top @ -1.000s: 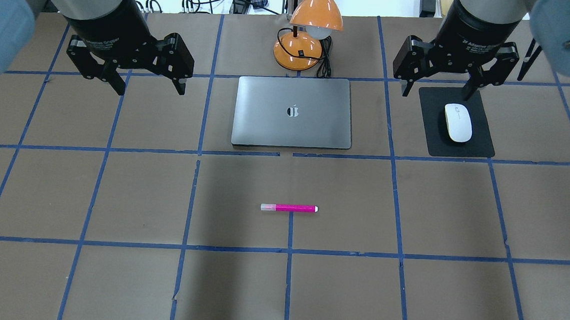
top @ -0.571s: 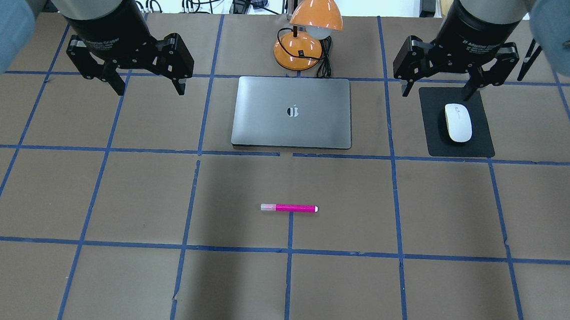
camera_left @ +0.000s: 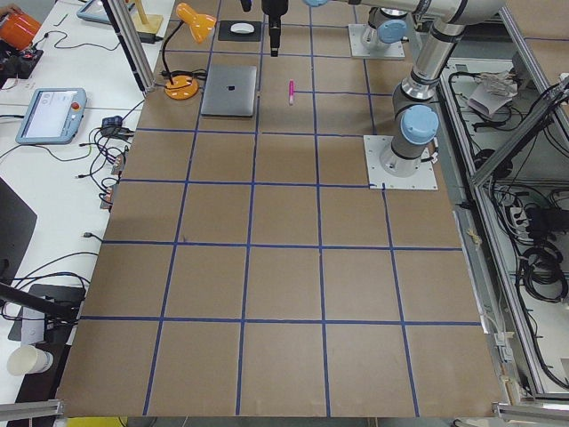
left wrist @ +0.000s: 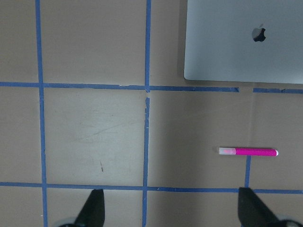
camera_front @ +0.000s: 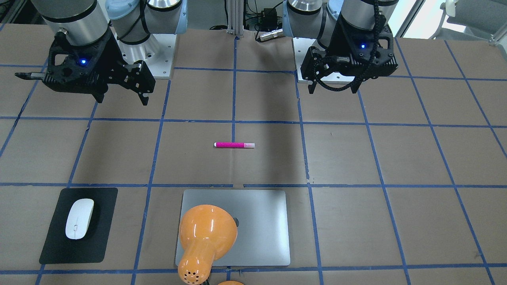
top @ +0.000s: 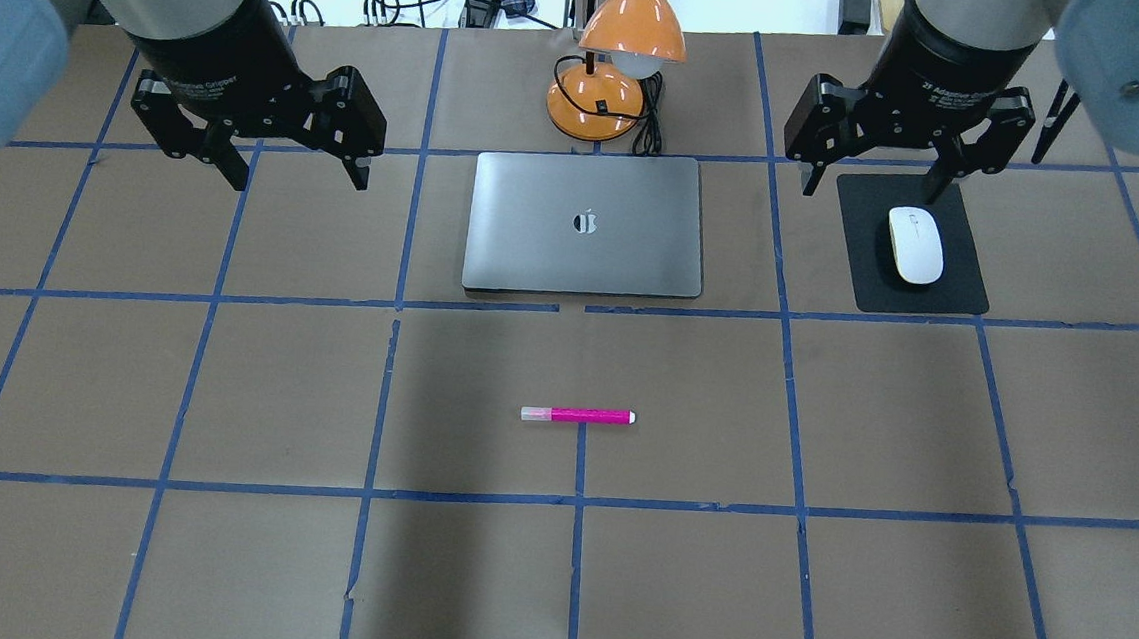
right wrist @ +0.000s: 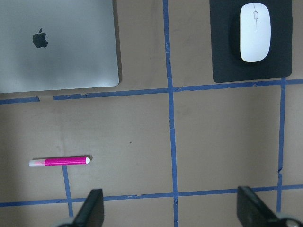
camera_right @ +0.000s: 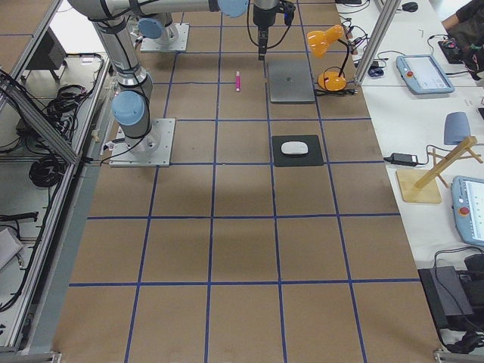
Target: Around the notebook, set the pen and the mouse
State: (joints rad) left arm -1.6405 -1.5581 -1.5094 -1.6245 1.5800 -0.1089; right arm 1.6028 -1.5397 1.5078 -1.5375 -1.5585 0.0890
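The pink pen (top: 578,414) lies flat on the brown table, in front of the closed silver notebook (top: 586,222). The white mouse (top: 915,244) rests on a black mat to the notebook's right. My left gripper (top: 301,180) hangs open and empty above the table, left of the notebook. My right gripper (top: 871,192) hangs open and empty over bare table in front of the mat, clear of the mouse. From above, the left wrist view shows the pen (left wrist: 247,152) and notebook (left wrist: 244,42). The right wrist view shows the pen (right wrist: 59,161) and mouse (right wrist: 255,32).
An orange desk lamp (top: 595,101) with a black cord stands just behind the notebook, its shade leaning over the lid. The black mat (top: 932,295) lies under the mouse. Blue tape lines grid the table. Cables lie beyond the far edge.
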